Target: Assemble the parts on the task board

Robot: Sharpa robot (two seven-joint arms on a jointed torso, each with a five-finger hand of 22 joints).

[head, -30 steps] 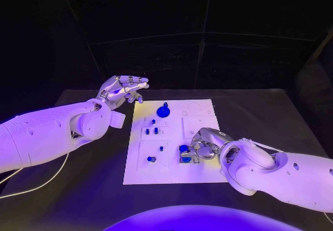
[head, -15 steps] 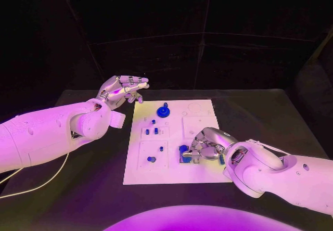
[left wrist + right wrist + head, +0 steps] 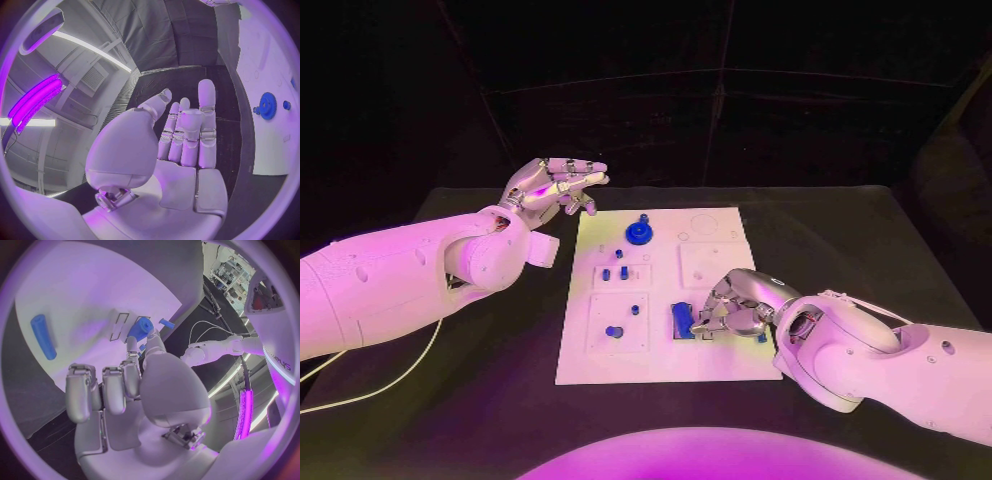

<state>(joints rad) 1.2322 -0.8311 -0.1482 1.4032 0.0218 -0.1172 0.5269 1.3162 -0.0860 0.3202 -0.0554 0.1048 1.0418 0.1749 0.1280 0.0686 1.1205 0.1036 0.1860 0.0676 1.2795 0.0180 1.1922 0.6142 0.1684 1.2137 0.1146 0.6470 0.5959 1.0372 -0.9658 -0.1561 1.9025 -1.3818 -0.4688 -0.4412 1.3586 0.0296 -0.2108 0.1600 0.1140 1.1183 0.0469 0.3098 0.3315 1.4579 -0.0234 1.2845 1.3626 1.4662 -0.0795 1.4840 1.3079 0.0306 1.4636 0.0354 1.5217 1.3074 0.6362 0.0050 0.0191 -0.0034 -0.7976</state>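
Note:
The white task board (image 3: 711, 225) lies mid-table. A blue gear (image 3: 639, 234) stands at its far end, two small blue pegs (image 3: 615, 272) behind the middle, and further blue pieces (image 3: 615, 331) in the near left panel. My right hand (image 3: 733, 310) is held over the board's near right part with its fingers curled. Its thumb and one fingertip pinch a blue block (image 3: 682, 318) (image 3: 140, 329) that sits at a slot. A blue cylinder (image 3: 42, 336) lies loose on the board beside this hand (image 3: 137, 385). My left hand (image 3: 557, 185) (image 3: 181, 145) hovers empty past the far left corner, fingers apart.
The black table (image 3: 488, 340) has bare room to the left and right of the board. A white cable (image 3: 401, 375) trails from my left arm over the table's near left part. The gear (image 3: 267, 105) sits on the board's edge in the left wrist view.
My right hand has slid a little toward the near right, uncovering more of the blue block. The left hand has stayed in place.

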